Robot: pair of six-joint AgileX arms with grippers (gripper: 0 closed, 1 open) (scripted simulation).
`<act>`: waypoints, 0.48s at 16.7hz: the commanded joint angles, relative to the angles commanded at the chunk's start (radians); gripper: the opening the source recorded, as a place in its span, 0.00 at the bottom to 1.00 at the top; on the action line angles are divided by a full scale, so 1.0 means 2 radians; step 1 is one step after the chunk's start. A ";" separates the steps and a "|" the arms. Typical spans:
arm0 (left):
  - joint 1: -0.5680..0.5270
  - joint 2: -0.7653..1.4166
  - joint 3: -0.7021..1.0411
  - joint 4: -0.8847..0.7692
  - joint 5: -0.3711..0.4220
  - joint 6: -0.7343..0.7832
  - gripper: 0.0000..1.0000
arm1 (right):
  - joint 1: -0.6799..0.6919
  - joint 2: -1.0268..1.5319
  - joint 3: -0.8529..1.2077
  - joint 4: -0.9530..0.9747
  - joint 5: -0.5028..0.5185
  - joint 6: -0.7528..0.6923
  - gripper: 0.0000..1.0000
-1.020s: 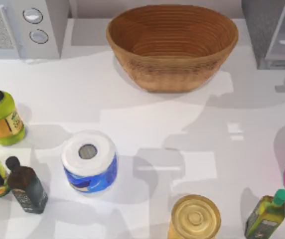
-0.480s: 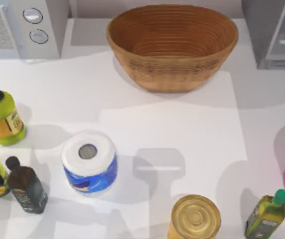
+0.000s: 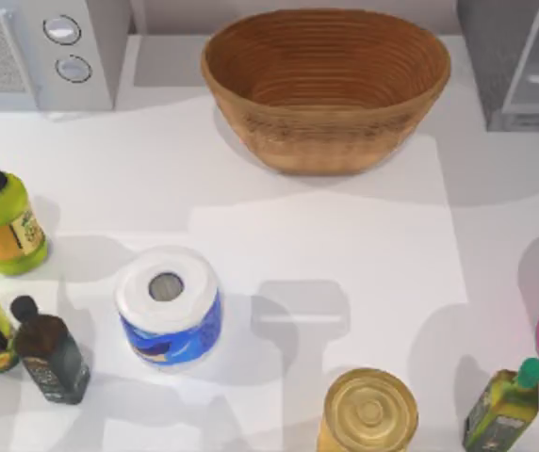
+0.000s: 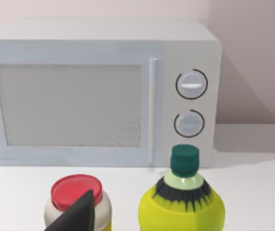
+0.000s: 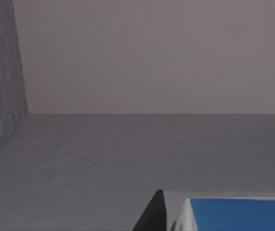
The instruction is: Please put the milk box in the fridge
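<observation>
Inside the fridge (image 5: 128, 159), seen from the right wrist, the milk box (image 5: 238, 214) shows its blue top with bare grey floor ahead; no lettering readable, grip cannot be told.

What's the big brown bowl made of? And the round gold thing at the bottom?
The bowl looks like a woven wicker basket: brown with ridged rings running round its wall, matte. The gold thing looks like a metal lid: shiny, with pressed circles on top. It might be glossy plastic instead.
</observation>
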 joint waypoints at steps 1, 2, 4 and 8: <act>0.000 0.000 0.000 0.000 0.000 0.000 1.00 | 0.002 0.006 0.010 -0.008 0.001 -0.001 0.00; 0.000 0.000 0.000 0.000 0.000 0.000 1.00 | 0.004 0.014 0.025 -0.020 0.003 -0.001 0.00; 0.000 0.000 0.000 0.000 0.000 0.000 1.00 | 0.007 0.036 0.069 -0.047 0.008 0.000 0.00; 0.000 0.000 0.000 0.000 0.000 0.000 1.00 | 0.010 0.072 0.182 -0.094 0.019 0.000 0.00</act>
